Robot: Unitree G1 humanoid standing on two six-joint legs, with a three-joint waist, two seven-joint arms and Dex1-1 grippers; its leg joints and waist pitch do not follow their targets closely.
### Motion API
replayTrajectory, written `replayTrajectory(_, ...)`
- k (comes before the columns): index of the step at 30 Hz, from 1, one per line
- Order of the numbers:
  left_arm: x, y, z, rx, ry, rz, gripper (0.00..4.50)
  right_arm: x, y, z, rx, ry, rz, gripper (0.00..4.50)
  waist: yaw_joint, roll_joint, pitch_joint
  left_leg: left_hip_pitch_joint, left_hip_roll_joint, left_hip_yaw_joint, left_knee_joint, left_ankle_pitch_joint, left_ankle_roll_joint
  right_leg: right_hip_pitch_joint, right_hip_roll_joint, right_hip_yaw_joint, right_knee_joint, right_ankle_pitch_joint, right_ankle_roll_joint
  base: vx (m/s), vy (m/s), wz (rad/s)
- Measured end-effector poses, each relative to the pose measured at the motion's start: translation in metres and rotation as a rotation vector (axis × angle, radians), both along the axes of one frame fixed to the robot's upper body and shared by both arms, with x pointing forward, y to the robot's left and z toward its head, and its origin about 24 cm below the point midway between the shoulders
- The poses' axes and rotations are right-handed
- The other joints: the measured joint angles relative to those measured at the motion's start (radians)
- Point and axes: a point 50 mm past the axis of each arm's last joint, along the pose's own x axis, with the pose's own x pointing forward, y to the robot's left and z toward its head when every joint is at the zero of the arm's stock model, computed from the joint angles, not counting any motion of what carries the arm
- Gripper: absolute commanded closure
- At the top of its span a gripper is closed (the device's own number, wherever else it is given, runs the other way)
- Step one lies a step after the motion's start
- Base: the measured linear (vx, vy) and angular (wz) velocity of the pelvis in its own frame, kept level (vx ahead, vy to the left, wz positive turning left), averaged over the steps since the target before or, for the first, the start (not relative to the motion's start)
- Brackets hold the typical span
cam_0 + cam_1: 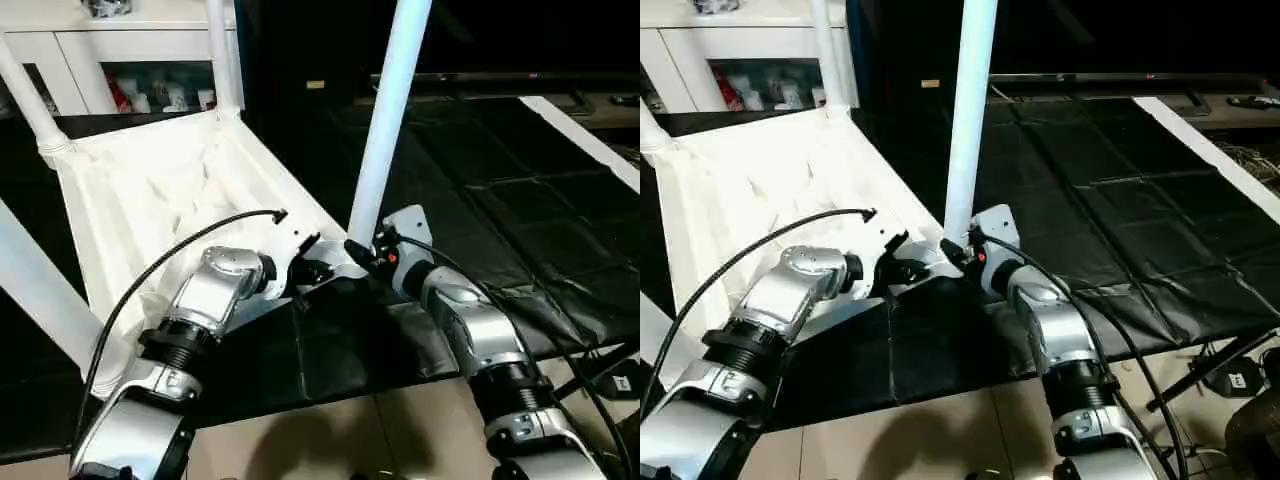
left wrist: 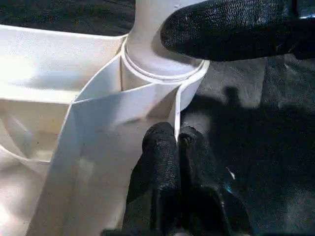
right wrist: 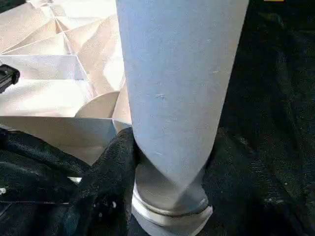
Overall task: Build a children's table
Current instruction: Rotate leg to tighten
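Four upright legs, the nearest point(image 1: 385, 120) beside both grippers, are crowding the upturned tabletop point(image 1: 170, 190); black mat point(image 1: 500, 190) to its right is lying open.

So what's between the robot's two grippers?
The tabletop's near corner socket, with the upright leg in it, sits between the left gripper and right gripper, seen in both eye views.

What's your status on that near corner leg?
Right claw around leg just above socket. Left claw shut, pinching tabletop rim beside it. Leg upright in socket. Nothing in the way.
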Motion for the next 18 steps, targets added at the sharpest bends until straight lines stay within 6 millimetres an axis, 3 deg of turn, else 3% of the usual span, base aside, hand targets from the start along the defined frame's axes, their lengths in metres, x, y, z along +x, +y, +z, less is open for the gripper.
replayTrajectory(3, -0.002, 0.000, 0.000, 0.000, -0.002, -0.013, 4.50, -0.003, -0.002, -0.001, 0.033, 0.005, 0.015, 1.87, 0.002, 0.000, 0.000, 0.001, 0.000, 0.000, 0.000, 0.000, 0.000, 0.001, 0.000, 0.000, 0.000, 0.000, 0.000, 0.000, 0.000, 0.00)
replayTrajectory(9, -0.011, 0.011, -0.001, 0.006, 0.012, -0.163, 4.50, -0.022, -0.037, 0.004, 0.049, -0.002, 0.253, 1.25, 0.022, 0.002, 0.001, 0.003, 0.000, 0.000, 0.000, 0.000, 0.000, 0.002, 0.000, 0.000, 0.000, 0.000, 0.000, 0.000, 0.000, 0.00)
replayTrajectory(13, -0.012, 0.018, 0.000, 0.022, 0.007, -0.203, 4.50, -0.025, -0.043, 0.010, 0.051, -0.011, 0.349, 0.91, 0.024, 0.001, 0.001, 0.003, 0.000, 0.000, 0.003, 0.001, 0.000, 0.002, 0.000, 0.000, 0.001, 0.001, 0.001, 0.000, 0.000, 0.00)
replayTrajectory(18, -0.021, 0.035, 0.000, 0.038, 0.024, -0.354, 4.50, -0.031, -0.071, 0.019, -0.002, 0.031, 0.501, 0.37, 0.045, 0.000, 0.001, 0.002, 0.000, 0.000, 0.004, 0.001, 0.000, 0.004, 0.000, 0.001, 0.001, 0.001, 0.001, 0.000, 0.000, 0.00)
